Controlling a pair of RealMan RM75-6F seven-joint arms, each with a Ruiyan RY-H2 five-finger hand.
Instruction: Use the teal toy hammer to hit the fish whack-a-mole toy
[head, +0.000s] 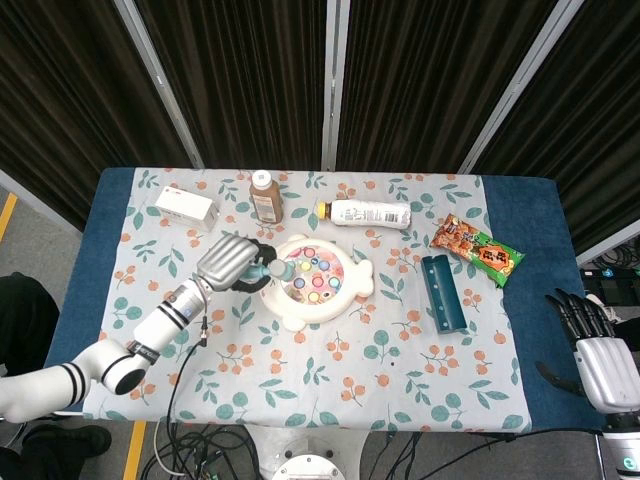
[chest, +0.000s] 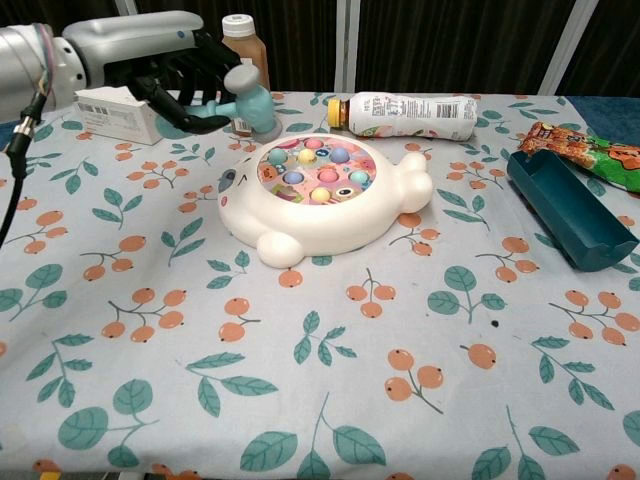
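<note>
Now my left hand (chest: 165, 72) grips the teal plastic toy hammer (chest: 245, 95), lifted just left of the white fish-shaped whack-a-mole toy (chest: 318, 196); my right hand (head: 592, 345) rests apart, fingers spread, holding nothing.

Evenly and brightly lit from overhead in both views — soft, short shadows under the fish toy (chest: 320, 195) and along the teal tray (chest: 568, 208), none of them hard-edged. Mild sheen on the glossy white shell of the toy and on the lying bottle (chest: 405, 114), no blown-out glare. Black beyond the table (head: 120, 190) in the head view, curtains swallowing the light. Sharp across the patterned cloth (chest: 300, 400) — slight softness only around the raised left hand (chest: 185, 75) and the hammer (chest: 248, 100). Some wide-angle stretching toward the near edge in the chest view.
</note>
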